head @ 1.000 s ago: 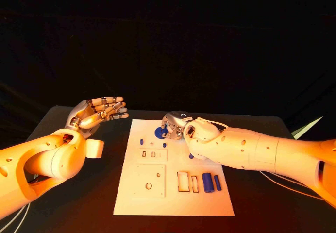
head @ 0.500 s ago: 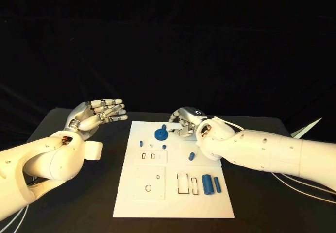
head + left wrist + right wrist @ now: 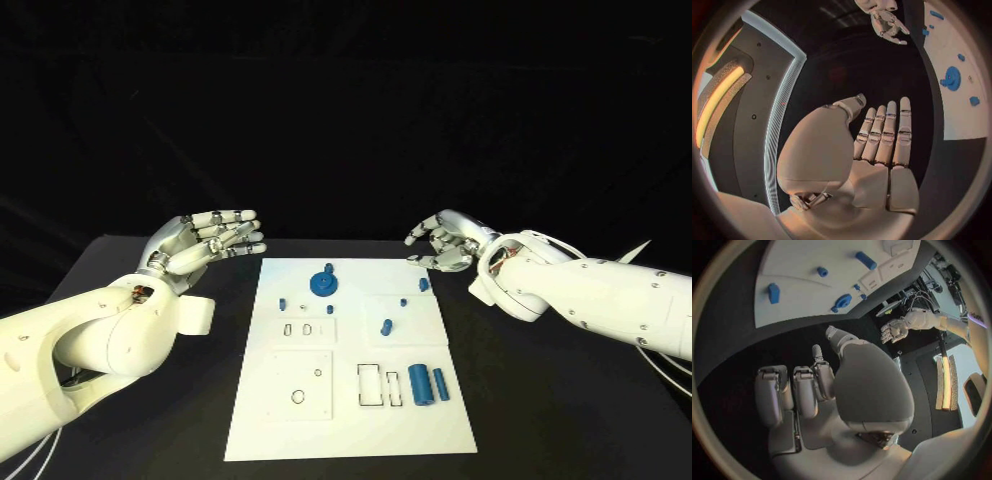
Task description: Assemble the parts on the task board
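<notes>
The white task board (image 3: pixel 346 420) lies in the middle of the black table. A blue gear (image 3: pixel 326 283) stands near its far edge, with small blue pieces (image 3: pixel 387 325) around it and two blue cylinders (image 3: pixel 420 383) at the near right. My left hand (image 3: pixel 206 240) hovers left of the board's far corner, fingers spread, holding nothing. Past the far right corner my right hand (image 3: pixel 447 240) hangs with loosely bent fingers, empty and clear of the parts. The left wrist view has the flat left hand (image 3: pixel 879 145), the gear (image 3: pixel 951 78) and the right hand (image 3: pixel 886 20).
Black table surface (image 3: pixel 577 400) surrounds the board on both sides. Rectangular cut-outs (image 3: pixel 372 383) and a raised square plate (image 3: pixel 300 385) sit on the board's near half. The right wrist view has the board (image 3: pixel 804 260), the gear (image 3: pixel 842 302) and my left hand (image 3: pixel 895 330).
My right hand has come off the blue gear and drawn back to the right, past the board's far right corner. The gear stays on the board. My left hand has barely moved.
</notes>
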Tool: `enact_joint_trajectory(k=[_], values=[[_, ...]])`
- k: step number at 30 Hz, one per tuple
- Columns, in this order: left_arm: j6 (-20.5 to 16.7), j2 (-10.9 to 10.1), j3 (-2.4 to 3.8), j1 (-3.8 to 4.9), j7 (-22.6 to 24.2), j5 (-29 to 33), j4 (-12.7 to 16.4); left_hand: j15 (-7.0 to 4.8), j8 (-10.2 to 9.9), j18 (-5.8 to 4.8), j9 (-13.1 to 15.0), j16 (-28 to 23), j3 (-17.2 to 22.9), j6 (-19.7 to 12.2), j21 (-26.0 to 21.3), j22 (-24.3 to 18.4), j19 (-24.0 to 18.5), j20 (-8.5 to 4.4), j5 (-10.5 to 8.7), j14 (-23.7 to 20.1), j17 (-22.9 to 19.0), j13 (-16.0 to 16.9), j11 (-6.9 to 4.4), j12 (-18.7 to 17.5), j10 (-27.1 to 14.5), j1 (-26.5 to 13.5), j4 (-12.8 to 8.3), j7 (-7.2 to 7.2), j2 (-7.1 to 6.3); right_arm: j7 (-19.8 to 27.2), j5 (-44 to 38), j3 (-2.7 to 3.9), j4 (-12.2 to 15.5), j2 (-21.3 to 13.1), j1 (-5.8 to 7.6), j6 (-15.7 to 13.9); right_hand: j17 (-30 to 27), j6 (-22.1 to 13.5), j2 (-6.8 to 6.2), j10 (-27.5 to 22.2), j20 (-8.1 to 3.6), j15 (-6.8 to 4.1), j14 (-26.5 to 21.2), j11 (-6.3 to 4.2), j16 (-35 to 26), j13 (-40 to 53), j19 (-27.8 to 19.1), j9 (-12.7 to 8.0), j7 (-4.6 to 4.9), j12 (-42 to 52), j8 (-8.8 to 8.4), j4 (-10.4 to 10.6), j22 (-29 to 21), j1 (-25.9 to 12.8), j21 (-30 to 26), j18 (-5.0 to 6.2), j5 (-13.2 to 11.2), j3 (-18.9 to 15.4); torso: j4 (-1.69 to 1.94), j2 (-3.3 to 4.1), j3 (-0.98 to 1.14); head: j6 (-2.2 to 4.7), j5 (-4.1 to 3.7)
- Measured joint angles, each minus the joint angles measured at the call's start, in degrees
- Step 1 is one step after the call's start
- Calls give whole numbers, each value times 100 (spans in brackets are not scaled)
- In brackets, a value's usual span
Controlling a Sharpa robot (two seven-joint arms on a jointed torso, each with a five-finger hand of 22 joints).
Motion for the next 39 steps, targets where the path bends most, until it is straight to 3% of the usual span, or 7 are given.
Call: enact_joint_trajectory(k=[2,7,12,18,39], values=[[6,13,-1,0,0,0,-9,0,0,0,0,0,0,-1,0,0,0,0,0,0,0,0,0,0,0,0,0,-1,0,107,27,-2,-59,-81,-50,29,0,-25,-75,1,0,0,0,0,0,0,0,0,-11,0,0,0,0,75,0,0,0,0,-22,7,20,5,-1],[14,39,-2,-2,3,0,-33,0,0,0,0,0,0,1,0,0,0,0,0,0,4,0,0,0,0,0,0,0,0,290,44,-15,-259,-175,-177,102,0,-42,-82,1,0,0,0,0,5,0,0,-4,3,-44,0,-1,0,82,0,1,0,0,-69,25,65,14,13],[20,65,-3,-3,4,-1,-61,0,0,0,0,0,0,-1,0,0,0,0,0,0,4,0,0,0,0,0,0,0,0,385,35,-15,-357,-241,-280,198,0,-55,-82,0,0,0,0,1,22,0,0,-5,-1,-44,-1,-2,0,82,0,0,0,0,-80,40,104,-7,11],[20,68,-4,-6,7,-6,-96,0,0,0,0,0,0,-1,0,0,0,0,0,0,6,0,0,0,0,0,0,0,0,408,-8,-25,-447,-210,-411,270,0,-66,-82,-1,0,1,1,1,22,1,0,-5,7,-44,-66,-72,0,82,0,0,0,70,-84,51,132,-26,21],[18,81,-4,-8,8,-25,-127,0,0,0,0,-1,0,-1,0,0,0,0,0,-1,20,0,0,0,0,0,0,-1,0,307,-63,-32,-939,179,-616,298,0,-86,-81,0,49,1,1,1,22,1,-49,-7,8,-44,-66,-89,0,82,0,0,0,56,-76,36,108,-103,47]])
